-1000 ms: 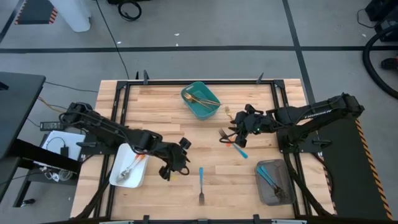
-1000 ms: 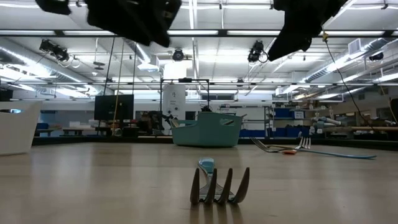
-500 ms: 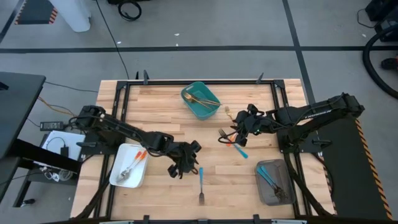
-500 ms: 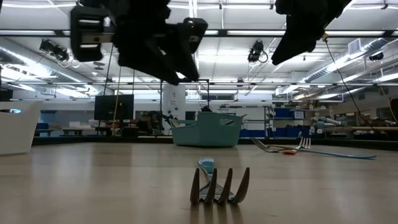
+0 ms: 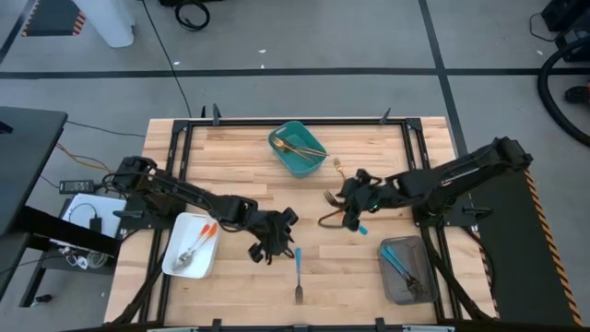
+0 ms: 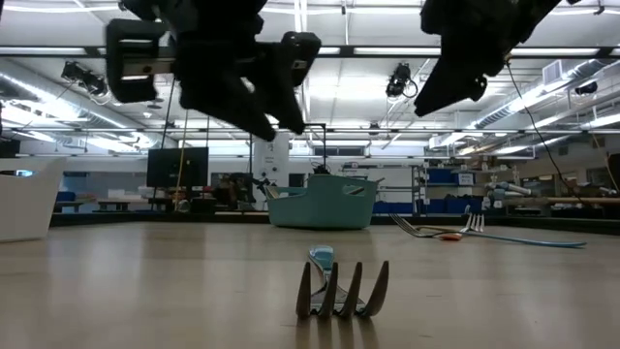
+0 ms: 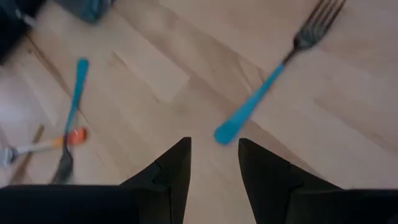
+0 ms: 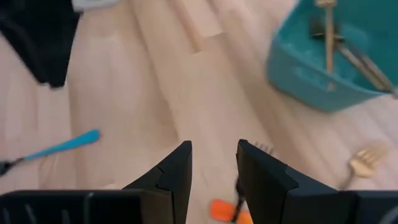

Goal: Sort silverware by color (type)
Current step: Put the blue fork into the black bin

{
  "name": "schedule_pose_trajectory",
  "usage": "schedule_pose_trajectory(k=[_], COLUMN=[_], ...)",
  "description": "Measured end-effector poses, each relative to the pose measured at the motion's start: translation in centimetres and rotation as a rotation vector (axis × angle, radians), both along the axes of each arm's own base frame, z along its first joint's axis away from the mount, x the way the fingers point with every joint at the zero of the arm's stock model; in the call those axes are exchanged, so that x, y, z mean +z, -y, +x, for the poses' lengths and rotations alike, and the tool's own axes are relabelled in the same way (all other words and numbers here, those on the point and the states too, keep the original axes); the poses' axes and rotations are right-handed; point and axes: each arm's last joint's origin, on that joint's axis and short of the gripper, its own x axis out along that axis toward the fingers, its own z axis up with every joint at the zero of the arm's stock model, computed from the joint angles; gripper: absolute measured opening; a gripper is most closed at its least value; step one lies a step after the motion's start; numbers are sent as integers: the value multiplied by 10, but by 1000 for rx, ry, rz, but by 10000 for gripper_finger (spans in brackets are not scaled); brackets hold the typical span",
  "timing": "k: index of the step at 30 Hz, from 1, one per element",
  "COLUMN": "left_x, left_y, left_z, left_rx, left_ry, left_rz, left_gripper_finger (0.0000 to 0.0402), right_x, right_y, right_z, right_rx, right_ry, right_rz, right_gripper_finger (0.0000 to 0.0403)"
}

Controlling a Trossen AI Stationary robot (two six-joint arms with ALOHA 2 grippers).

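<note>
Left tool [image 5: 273, 242] hangs above the middle of the wooden tabletop [image 5: 230, 157], with its two fingers [image 7: 173, 168] apart and nothing between them. Just beside it, toward the near edge, lies a blue-handled fork [image 5: 298, 273] with the prongs pointing to that edge; in the left wrist view the same fork [image 7: 273, 74] lies just ahead of the fingertips.

Right tool [image 5: 350, 214] is over the right part of the tabletop, also with fingers [image 8: 171, 171] apart and empty. Under and near it a small group of cutlery lies together: an orange-handled piece [image 8: 225, 210] and a blue-handled fork. A gold fork [image 8: 367, 160] lies a little farther, near the teal bin [image 5: 315, 164].

Inside the teal bin are gold utensils [image 5: 297, 145]. The white tray [image 5: 174, 263] at the left holds orange-handled utensils [image 5: 200, 239]. The grey tray [image 5: 395, 284] at the right holds blue-handled utensils [image 5: 398, 262].
</note>
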Motion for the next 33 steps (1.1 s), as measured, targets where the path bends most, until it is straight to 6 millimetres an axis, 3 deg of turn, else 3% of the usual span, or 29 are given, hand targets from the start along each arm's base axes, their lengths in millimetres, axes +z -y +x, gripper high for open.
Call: schedule_pose_trajectory(k=[8,12,25,33], left_x=[-7,-11,-34,-41], left_y=[24,29,22,12], left_z=[-16,-23,-39,-50], left_rx=[59,95,162,216], left_ry=[-78,-113,-175,-187], left_rz=[92,117,137,154], left_gripper_finger=[142,142,142,142], right_x=[-31,-41,-89,-98], right_y=[-23,-26,-6,3], right_z=[30,36,31,26], right_rx=[152,111,-137,-160], right_ry=[-22,-61,-412,-504], right_rz=[-7,3,66,91], right_gripper_finger=[133,133,133,128])
